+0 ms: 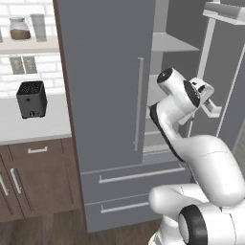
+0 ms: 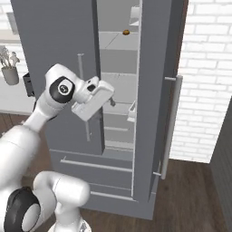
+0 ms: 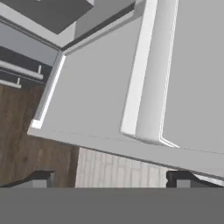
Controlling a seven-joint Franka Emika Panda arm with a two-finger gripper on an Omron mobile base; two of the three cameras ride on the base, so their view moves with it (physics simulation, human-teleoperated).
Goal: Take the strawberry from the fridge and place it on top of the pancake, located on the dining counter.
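**Arm at the opened fridge, nothing yet in hand**

The fridge [image 2: 68,41] stands with its right upper door [image 2: 156,90] swung out and its left upper door [image 1: 103,81] shut; the pale shelves [image 2: 118,41] lie exposed between them. The gripper [image 2: 108,100] hangs just in front of the open compartment, at middle shelf height. In the hand view the two fingertips [image 3: 41,179] stand far apart with only the open door's inner face beyond them, so the fingers are released and grasp nothing. The strawberry cannot be made out on any shelf; a small brown round lump [image 2: 126,32] on an upper shelf is not it. The pancake and the dining counter lie away from the fridge. A black toaster [image 1: 31,99] sits on the side counter [image 1: 28,127] left of the fridge.

Hazards, as judged from this pose: the berry is tiny, so a reach aimed without a clear sight of it may close on air or on the brown lump. The wrist also sits close to the shut door's edge and the open door's bins [image 2: 131,112]; a wide swing inward could strike either.
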